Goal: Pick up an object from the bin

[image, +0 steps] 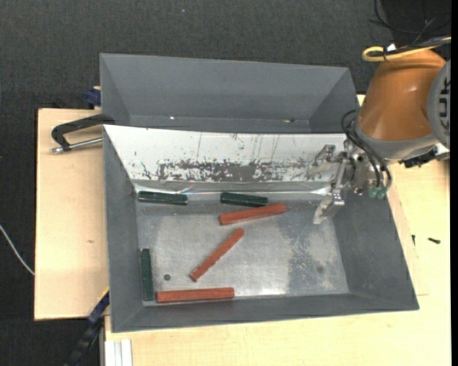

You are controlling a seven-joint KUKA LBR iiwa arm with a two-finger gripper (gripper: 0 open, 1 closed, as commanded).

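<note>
While the jaws hang low near the back right corner of the bin (372,257), I cannot tell how wide they stand. The nearest thing is a red bar (252,214), off toward the view's left, its long axis pointing roughly at them. A green bar (244,199) lies just behind it. Bare floor lies under the jaws, with the back wall close.

Arm's orange cover (401,93) runs off the right edge, cables (404,20) above it off the top. Gripper (326,207) too small to read. Tiny dark speck (167,278) on the bin (286,246) floor, can't name it.
</note>
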